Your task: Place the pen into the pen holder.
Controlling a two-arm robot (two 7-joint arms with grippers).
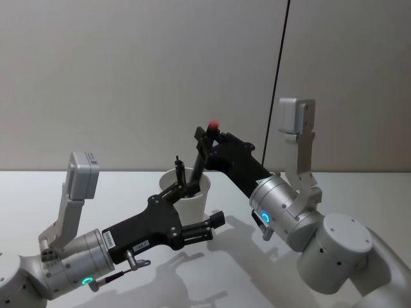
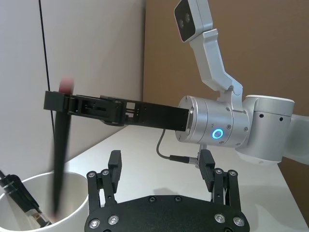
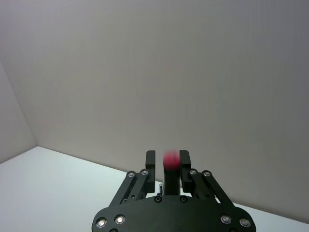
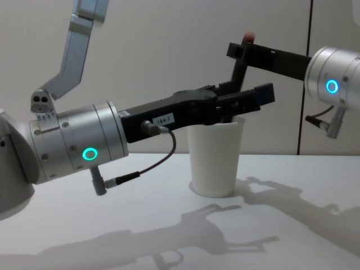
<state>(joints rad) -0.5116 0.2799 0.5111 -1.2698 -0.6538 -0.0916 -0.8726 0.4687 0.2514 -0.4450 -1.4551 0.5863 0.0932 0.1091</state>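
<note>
Pen (image 1: 200, 168) upright at frame centre between my right gripper's (image 1: 210, 136) opening fingers, tip inside cup (image 1: 192, 202); left gripper (image 1: 199, 212) spread wide beside it.

The right gripper (image 1: 209, 136) releases a dark, red-capped pen (image 1: 203, 157) tilted over the white pen holder (image 1: 192, 202), its lower end inside. The left gripper (image 1: 199, 208), fingers spread, flanks the cup on the table (image 1: 257, 282).
</note>
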